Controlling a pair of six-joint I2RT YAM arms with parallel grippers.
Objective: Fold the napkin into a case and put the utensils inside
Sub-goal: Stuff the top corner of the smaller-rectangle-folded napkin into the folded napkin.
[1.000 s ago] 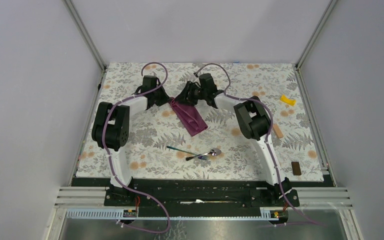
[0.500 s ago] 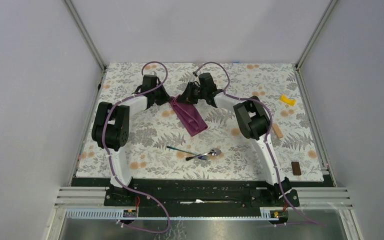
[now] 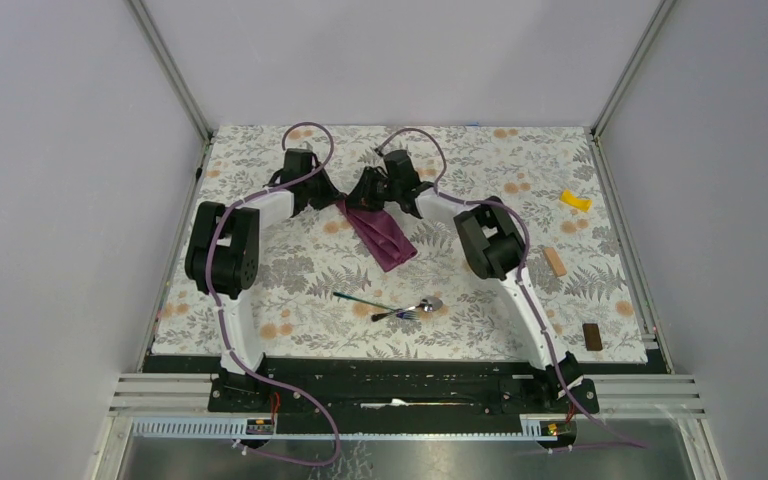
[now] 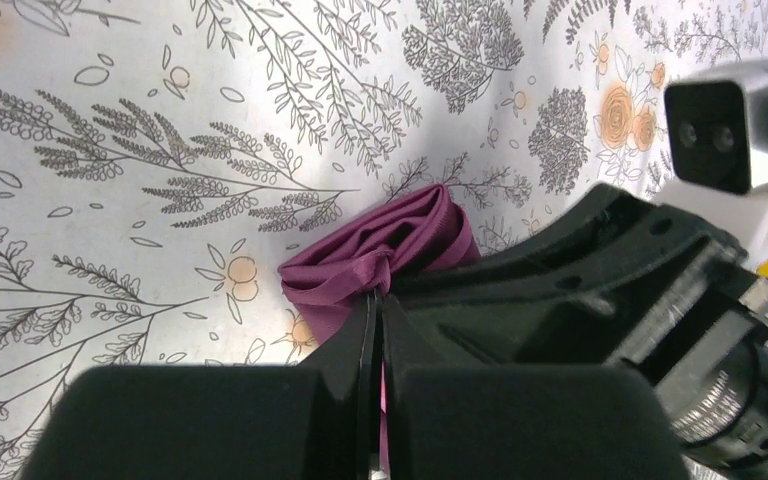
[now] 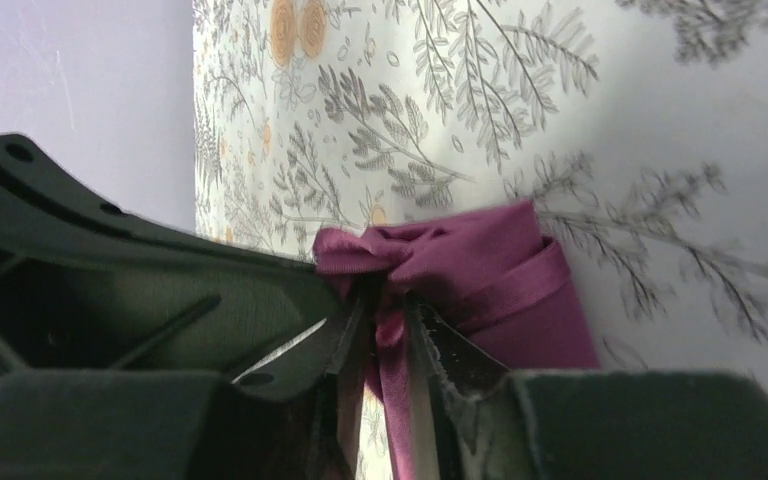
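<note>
— Surface and room?

— One table under a floral grey-orange tablecloth (image 3: 290, 290). Plain grey walls on three sides, metal posts in the far corners.

— Count?

— Two arms. One napkin (image 3: 388, 238), dark purple, folded to a narrow strip, lying slantwise at mid-table on the far half. Two utensils toward the near edge, well apart from the cloth: a spoon (image 3: 426, 304) and a blue-handled utensil (image 3: 358, 298), lying close together. Three small bits at the right: yellow piece (image 3: 575, 200), tan block (image 3: 555, 262), brown block (image 3: 591, 336).

— Jaws?

— Left gripper (image 4: 378, 300): pressed together, pinching the napkin's bunched far end. Right gripper (image 5: 388, 305): narrow, a fold of the same end caught between its fingers. The two meet there, nearly touching.
</note>
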